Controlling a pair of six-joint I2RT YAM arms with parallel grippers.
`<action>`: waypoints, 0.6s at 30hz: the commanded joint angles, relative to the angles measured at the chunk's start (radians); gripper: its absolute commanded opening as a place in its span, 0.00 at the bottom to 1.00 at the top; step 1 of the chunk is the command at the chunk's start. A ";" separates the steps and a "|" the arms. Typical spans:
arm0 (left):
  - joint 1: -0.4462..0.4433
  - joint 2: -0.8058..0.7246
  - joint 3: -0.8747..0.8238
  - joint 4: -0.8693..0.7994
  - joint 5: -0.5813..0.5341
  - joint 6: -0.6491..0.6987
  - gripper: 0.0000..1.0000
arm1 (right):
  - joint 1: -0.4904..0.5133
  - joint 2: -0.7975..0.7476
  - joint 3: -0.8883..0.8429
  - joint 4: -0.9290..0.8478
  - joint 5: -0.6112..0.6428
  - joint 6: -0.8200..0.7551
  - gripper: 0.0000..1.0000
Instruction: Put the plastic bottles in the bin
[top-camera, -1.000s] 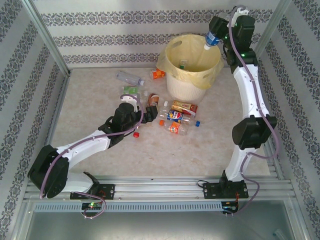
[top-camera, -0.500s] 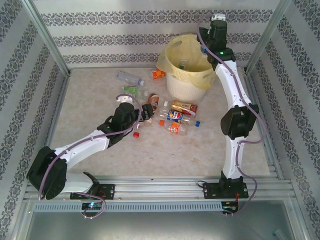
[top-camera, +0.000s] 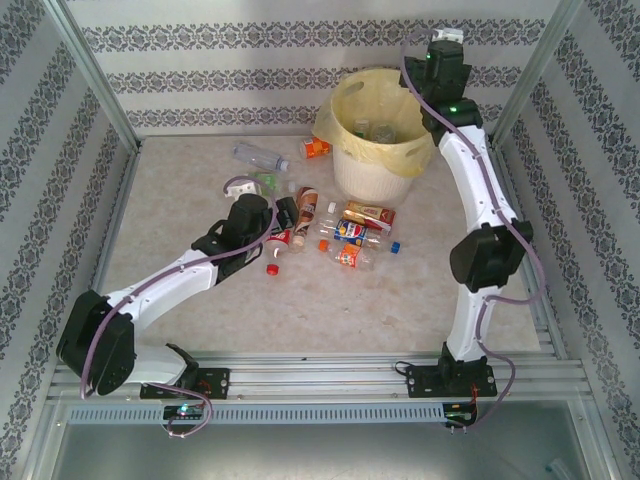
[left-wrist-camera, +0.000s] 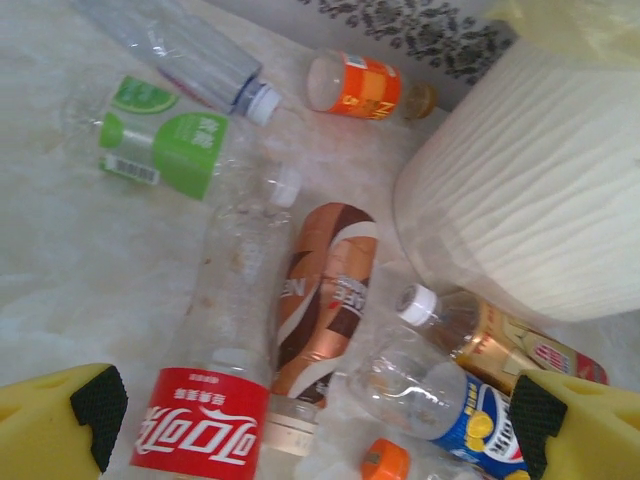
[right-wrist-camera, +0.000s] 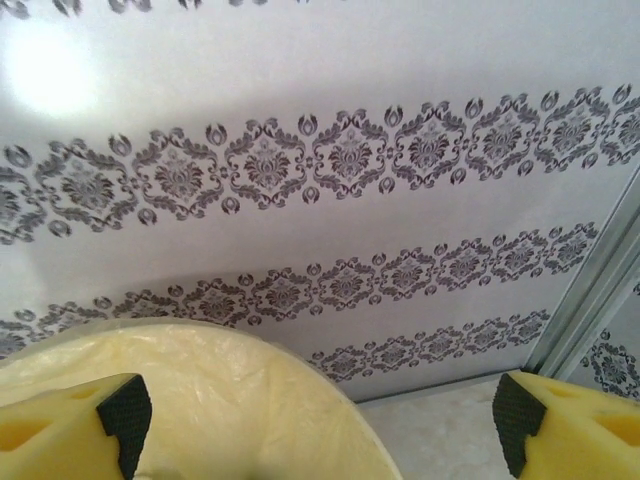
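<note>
The bin (top-camera: 372, 176) is a white bucket lined with a yellow bag, and a few bottles (top-camera: 377, 129) lie inside it. More plastic bottles lie scattered in front of it. My left gripper (top-camera: 283, 222) hangs open over them. In the left wrist view, the left gripper (left-wrist-camera: 318, 415) has a red-label bottle (left-wrist-camera: 200, 430), a brown bottle (left-wrist-camera: 325, 300) and a blue-label bottle (left-wrist-camera: 455, 400) between its open fingers, none of them held. My right gripper (top-camera: 440, 55) is open and holds nothing, high behind the bin's back right rim (right-wrist-camera: 200, 400).
A green-label bottle (left-wrist-camera: 165, 140), a clear bottle (left-wrist-camera: 190, 50) and an orange bottle (left-wrist-camera: 355, 85) lie farther back left. A gold-label bottle (left-wrist-camera: 500, 345) lies against the bin wall (left-wrist-camera: 530, 200). A red cap (top-camera: 271, 268) is on the red-label bottle. Patterned walls enclose the area.
My right gripper has let go of a blue-label bottle over the bin and swung back towards the wall. The left gripper has shifted slightly over the pile.
</note>
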 joint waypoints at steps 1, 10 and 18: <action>0.028 0.010 0.014 -0.074 -0.034 -0.068 1.00 | 0.010 -0.113 -0.077 0.012 -0.054 0.034 0.92; 0.067 0.013 0.010 -0.127 -0.027 -0.133 1.00 | 0.030 -0.484 -0.545 0.174 -0.288 0.138 0.98; 0.084 0.012 0.008 -0.156 -0.032 -0.215 1.00 | 0.078 -0.802 -1.017 0.251 -0.457 0.255 0.98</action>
